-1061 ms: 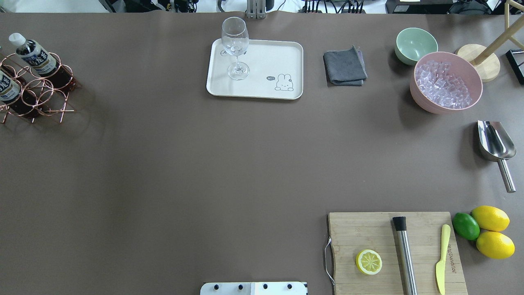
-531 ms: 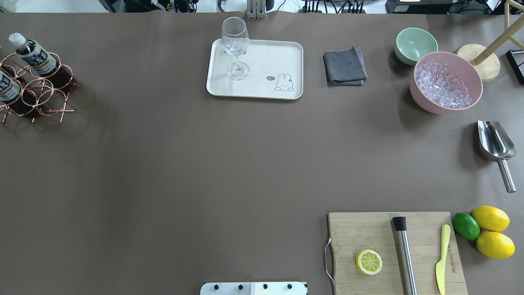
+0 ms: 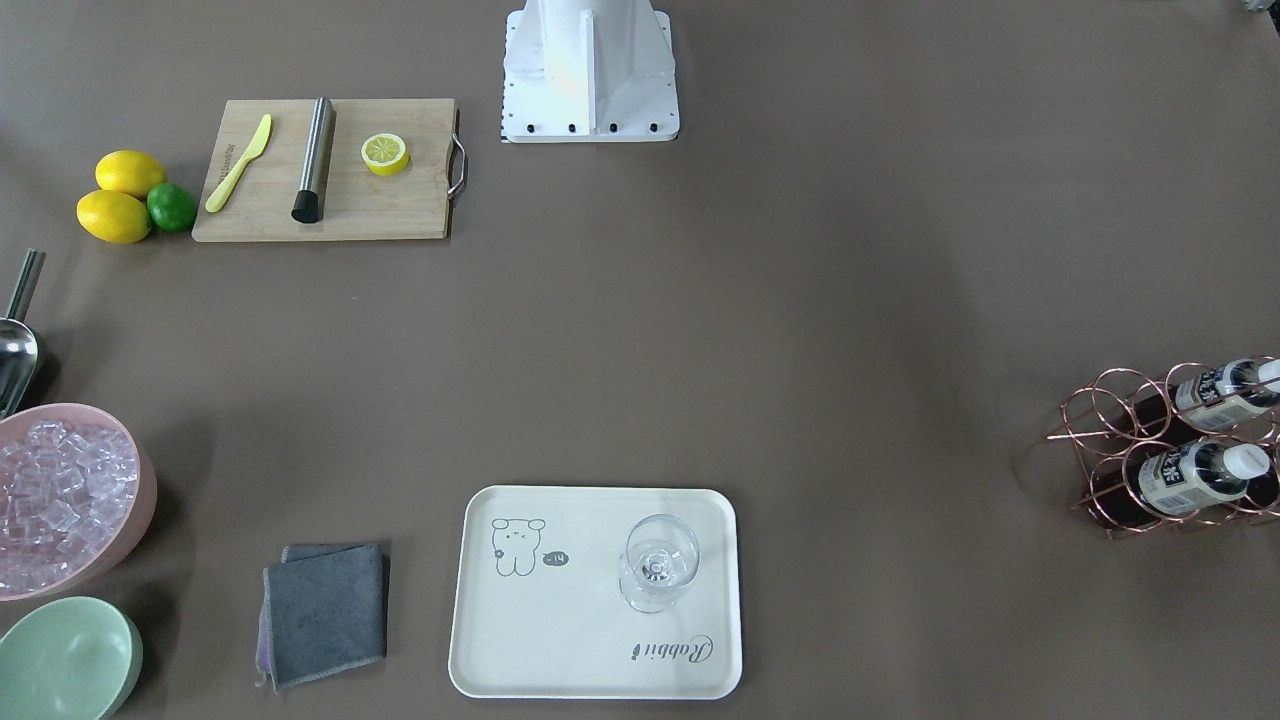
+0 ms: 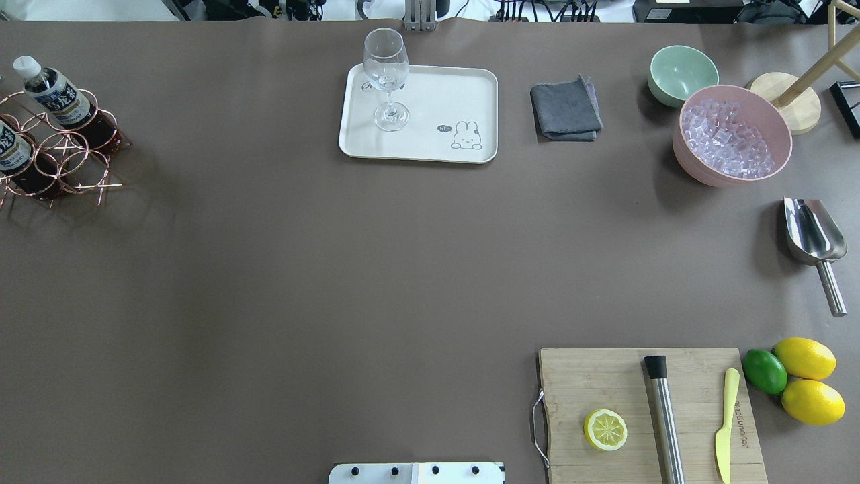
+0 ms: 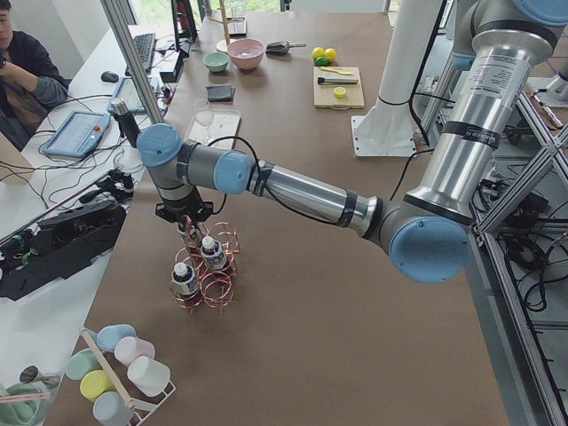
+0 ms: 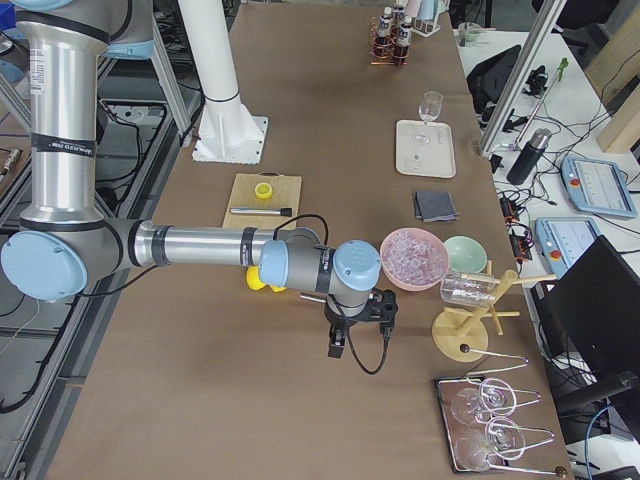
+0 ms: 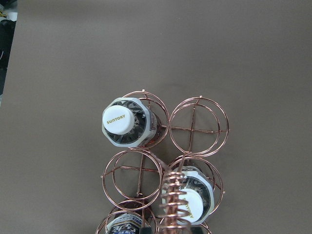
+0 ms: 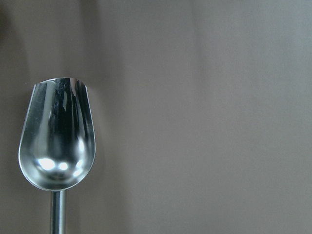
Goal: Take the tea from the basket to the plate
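The rose-gold wire basket [image 4: 74, 158] stands at the table's far left; it also shows in the front view [image 3: 1110, 420]. Two tea bottles [image 4: 57, 101] with white caps show in it from overhead. The left wrist view looks straight down on the basket [image 7: 197, 126] and the bottle caps [image 7: 119, 120], with the coiled handle [image 7: 173, 200] close below. My left gripper [image 5: 186, 226] hangs right over the basket; I cannot tell if it is open or shut. The cream plate [image 4: 437, 87] holds a wine glass [image 4: 386, 74]. My right gripper [image 6: 340, 345] hovers over the steel scoop [image 8: 56, 141]; it is open.
A grey cloth [image 4: 566, 109], a green bowl [image 4: 682, 72] and a pink bowl of ice [image 4: 732, 134] lie right of the plate. The scoop [image 4: 813, 242] is at the right edge. A cutting board [image 4: 605, 383] with a lemon half, a muddler and a knife sits front right, beside lemons [image 4: 806, 380].
The basket with its bottles has shifted a little to the left and towards the robot in the overhead view. Nothing else has moved.
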Available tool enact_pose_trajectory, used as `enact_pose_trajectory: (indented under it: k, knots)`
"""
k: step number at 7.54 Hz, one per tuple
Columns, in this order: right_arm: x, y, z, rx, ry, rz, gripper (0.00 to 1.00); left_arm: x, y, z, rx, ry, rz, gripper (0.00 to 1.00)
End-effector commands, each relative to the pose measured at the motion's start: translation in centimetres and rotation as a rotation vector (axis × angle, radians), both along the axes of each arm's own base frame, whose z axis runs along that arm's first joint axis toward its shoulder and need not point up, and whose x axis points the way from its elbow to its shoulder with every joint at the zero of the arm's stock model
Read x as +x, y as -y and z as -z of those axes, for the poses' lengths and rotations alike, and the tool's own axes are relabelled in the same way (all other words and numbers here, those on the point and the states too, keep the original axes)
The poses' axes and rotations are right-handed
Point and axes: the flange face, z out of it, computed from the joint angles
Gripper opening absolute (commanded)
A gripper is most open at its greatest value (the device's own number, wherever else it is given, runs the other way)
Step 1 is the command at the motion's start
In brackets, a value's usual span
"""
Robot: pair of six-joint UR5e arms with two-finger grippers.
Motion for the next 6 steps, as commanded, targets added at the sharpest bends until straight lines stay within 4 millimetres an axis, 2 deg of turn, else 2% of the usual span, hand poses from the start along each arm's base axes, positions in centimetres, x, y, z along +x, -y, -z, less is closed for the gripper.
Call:
enact_pose_trajectory:
  k: [1, 2, 4, 5, 6]
  knots:
    - [-0.6, 1.2, 1.1, 0.023, 0.009, 0.012, 1.00, -0.3, -1.1, 3.6, 0.017, -0.001, 0.007, 0.00]
    - [-0.8, 1.5, 3.3, 0.062, 0.027, 0.010, 1.00, -0.2, -1.8, 6.1, 0.034, 0.000, 0.009, 0.00]
    - [-1.4, 2.1, 6.6, 0.144, 0.054, 0.019, 1.00, -0.1, -3.4, 12.7, 0.055, -0.011, 0.066, 0.00]
    - [-3.5, 3.2, 9.8, 0.216, 0.058, 0.051, 1.00, 0.6, -3.8, 15.4, 0.055, -0.025, 0.096, 0.00]
    - [-5.5, 4.2, 13.0, 0.278, 0.071, 0.091, 1.00, 2.4, -3.8, 18.3, 0.091, -0.035, 0.079, 0.00]
